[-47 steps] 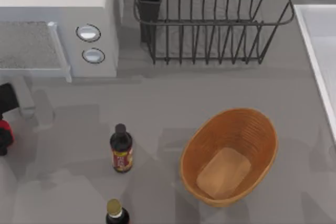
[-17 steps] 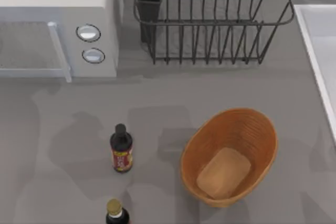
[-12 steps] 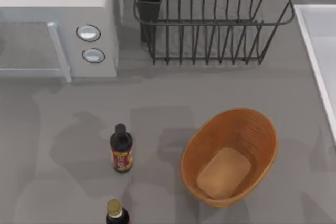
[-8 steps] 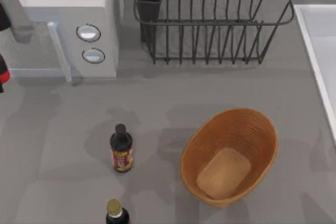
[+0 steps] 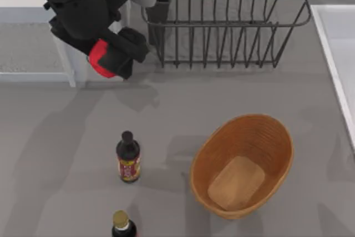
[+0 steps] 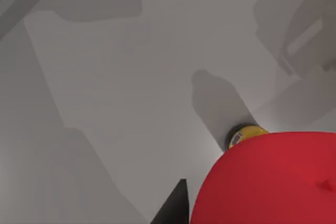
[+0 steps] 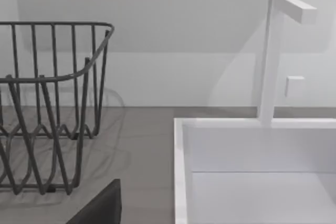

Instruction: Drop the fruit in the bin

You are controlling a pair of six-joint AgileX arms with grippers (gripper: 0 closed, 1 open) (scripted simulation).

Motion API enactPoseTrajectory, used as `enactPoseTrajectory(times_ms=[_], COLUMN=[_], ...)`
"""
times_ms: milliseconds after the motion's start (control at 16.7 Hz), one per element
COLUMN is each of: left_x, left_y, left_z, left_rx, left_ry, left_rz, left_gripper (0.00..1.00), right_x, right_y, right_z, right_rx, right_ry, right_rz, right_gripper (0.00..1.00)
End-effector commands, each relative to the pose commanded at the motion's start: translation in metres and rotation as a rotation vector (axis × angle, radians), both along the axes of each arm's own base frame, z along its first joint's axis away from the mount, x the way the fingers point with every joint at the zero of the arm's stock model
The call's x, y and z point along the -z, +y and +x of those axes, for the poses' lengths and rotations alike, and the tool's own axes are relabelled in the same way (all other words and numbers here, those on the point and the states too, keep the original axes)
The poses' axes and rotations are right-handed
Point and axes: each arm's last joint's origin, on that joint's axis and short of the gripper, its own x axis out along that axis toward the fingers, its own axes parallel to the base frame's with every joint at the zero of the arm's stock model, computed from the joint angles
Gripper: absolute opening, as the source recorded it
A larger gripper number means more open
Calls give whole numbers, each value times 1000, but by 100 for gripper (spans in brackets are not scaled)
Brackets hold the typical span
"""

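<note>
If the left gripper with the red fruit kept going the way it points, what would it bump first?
Probably the bare table. The left gripper, shut on the fruit, points down at it, with the black-capped bottle close beside its line. Depth is unclear.

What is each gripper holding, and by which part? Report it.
The left gripper, at the table's upper left, has its jaws shut on the red fruit, gripping its sides. Nothing shows the right gripper holding anything.

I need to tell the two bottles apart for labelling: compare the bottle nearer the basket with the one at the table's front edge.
The black-capped bottle stands fully in the top view, its red label visible. The yellow-capped bottle is cut off by the frame's bottom edge, so little below its cap shows. Both are dark, upright, and stand on the grey table, left of the wicker basket.
</note>
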Motion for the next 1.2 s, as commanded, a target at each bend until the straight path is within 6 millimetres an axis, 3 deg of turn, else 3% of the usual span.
enactPoseTrajectory(times_ms=[300, 600, 840, 1200], left_x=[7, 18, 26, 27], left_y=[-100, -162, -184, -185], left_z=[-32, -67, -80, -80], left_rx=[-326, -588, -694, -707], left_ry=[134, 198, 207, 209], left_rz=[-28, 16, 45, 47], left_gripper=[0, 0, 0, 0], right_x=[0, 0, 0, 0], right_y=[0, 0, 0, 0], right_z=[0, 0, 0, 0], right_rx=[0, 0, 0, 0], right_ry=[0, 0, 0, 0], right_rz=[0, 0, 0, 0], right_gripper=[100, 100, 100, 100])
